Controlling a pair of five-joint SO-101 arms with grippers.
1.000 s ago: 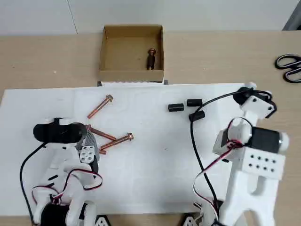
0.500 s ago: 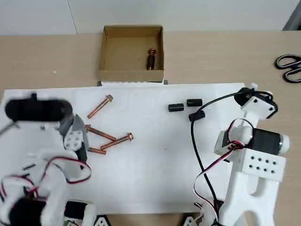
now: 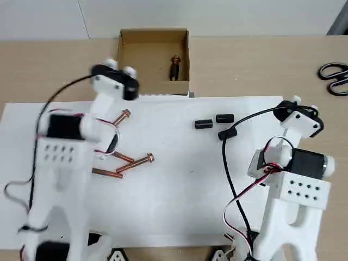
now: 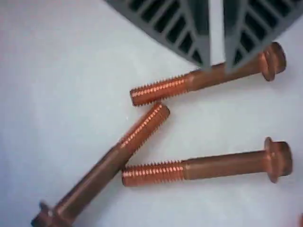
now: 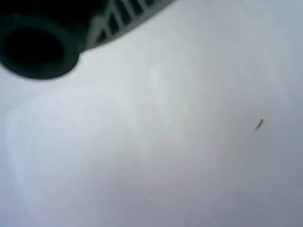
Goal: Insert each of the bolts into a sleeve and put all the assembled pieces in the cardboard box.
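The left arm (image 3: 60, 157) partly covers a bolt (image 3: 123, 116).

Pale wooden surface (image 3: 244, 65), white sheet (image 3: 179, 190) spread over its near part; cardboard box (image 3: 154, 86) sits on bare wood at the sheet's far edge, beyond the left jaws, and scissors (image 3: 334, 76) lie on bare wood well apart from them, toward the right arm's side. On the sheet: first bolt (image 4: 208, 78) directly beneath the left jaws, second bolt (image 4: 203, 168) near and roughly parallel, third bolt (image 4: 104, 170) slanting, its threaded tip just beside the first's. Three black sleeves (image 3: 203, 124) (image 3: 224, 118) (image 3: 228, 132) clustered on the sheet, well apart from the left jaws.
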